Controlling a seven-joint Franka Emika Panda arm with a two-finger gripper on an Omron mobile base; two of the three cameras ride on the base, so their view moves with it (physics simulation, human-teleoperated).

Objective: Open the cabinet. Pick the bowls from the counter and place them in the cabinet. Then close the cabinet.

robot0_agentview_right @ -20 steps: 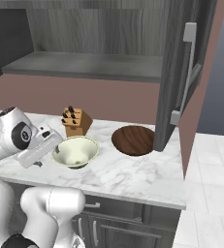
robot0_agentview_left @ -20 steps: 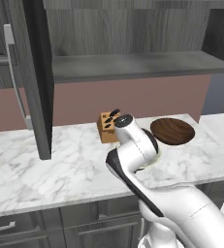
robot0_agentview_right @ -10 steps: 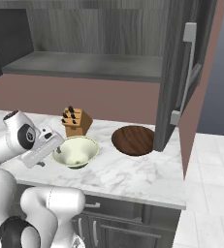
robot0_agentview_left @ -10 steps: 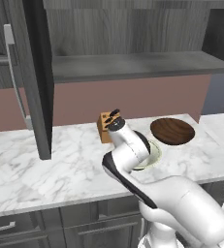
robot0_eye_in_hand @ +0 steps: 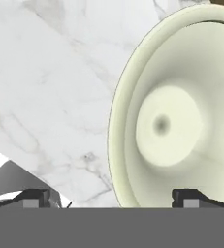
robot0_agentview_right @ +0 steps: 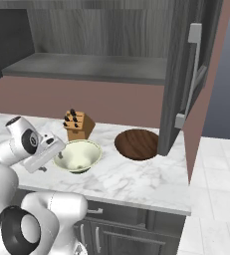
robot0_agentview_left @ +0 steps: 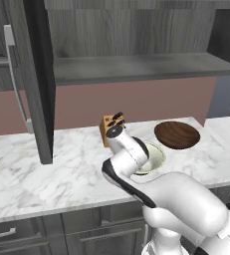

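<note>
The cabinet (robot0_agentview_left: 136, 67) stands open, its left door (robot0_agentview_left: 37, 74) and right door (robot0_agentview_right: 186, 74) swung out, its shelf bare. On the counter (robot0_agentview_left: 47, 174) sit the two bowls: the cream-white bowl (robot0_agentview_right: 79, 155) and, to its right, the shallow dark brown bowl (robot0_agentview_right: 137, 144). My gripper (robot0_eye_in_hand: 113, 198) is open and low over the cream bowl (robot0_eye_in_hand: 167, 121), one fingertip (robot0_eye_in_hand: 36, 196) outside its rim over the marble and the other inside. In the right base view the gripper (robot0_agentview_right: 57, 153) is at the bowl's left rim. My arm covers the left part of the cream bowl (robot0_agentview_left: 155, 157).
A small tan knife block (robot0_agentview_right: 78, 124) stands just behind the cream bowl, close to my wrist. The open right door hangs over the counter's right end beside the brown bowl (robot0_agentview_left: 177, 134). Drawer fronts (robot0_agentview_left: 17, 234) run below the counter edge.
The hand has come down and tipped toward the cream bowl, bringing the open fingers to its left rim. Bowls, knife block and doors have stayed put.
</note>
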